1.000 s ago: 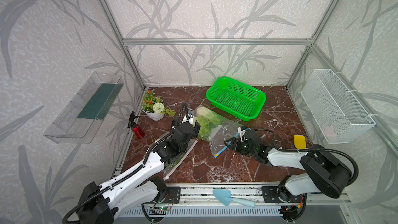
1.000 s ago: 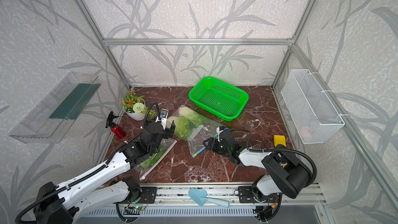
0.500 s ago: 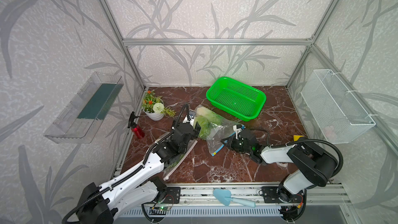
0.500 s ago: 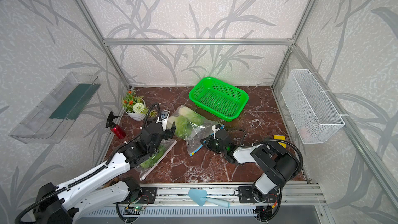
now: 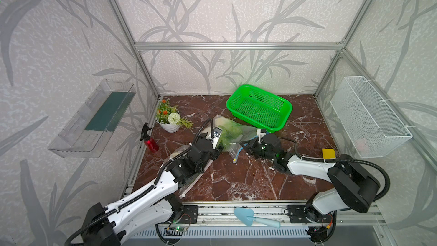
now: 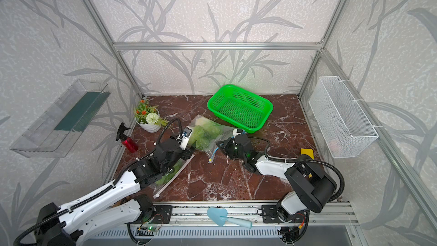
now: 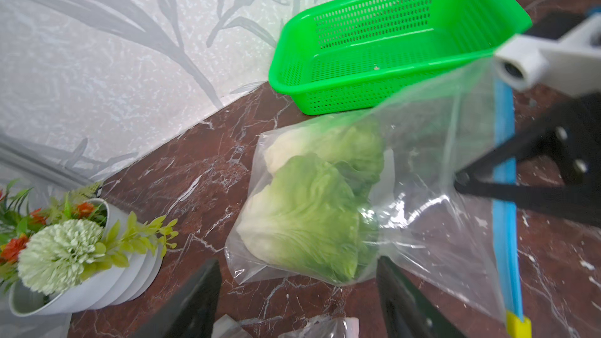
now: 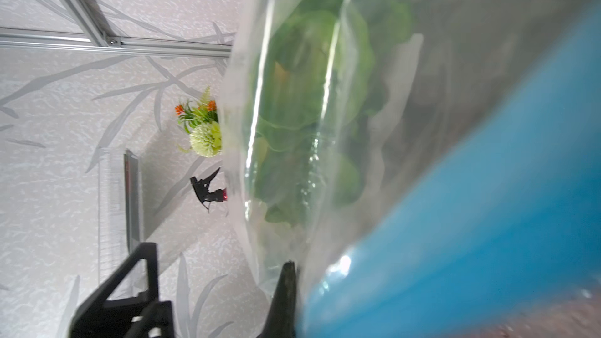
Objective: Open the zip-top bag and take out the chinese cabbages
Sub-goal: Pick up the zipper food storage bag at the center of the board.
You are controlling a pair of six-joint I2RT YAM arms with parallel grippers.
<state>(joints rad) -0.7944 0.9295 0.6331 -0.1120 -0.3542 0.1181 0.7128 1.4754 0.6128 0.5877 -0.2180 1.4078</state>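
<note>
R gripper (image 7: 460,182) is clamping shut on the clear plastic zip-top bag (image 7: 422,157), just beside its blue zip strip (image 7: 503,108); R wrist view is giving mostly blurred film & strip. L gripper (image 7: 297,260) is hovering w/ jaws apart, bag's closed end beyond them. L wrist view is showing two light-green chinese cabbages (image 7: 302,219) inside; both top views are blending them into one green lump. Bag is lying mid-table on the brown marble-look table (image 5: 236,181), just in front of the green perforated plastic basket (image 5: 259,108) nr the back edge.
</note>
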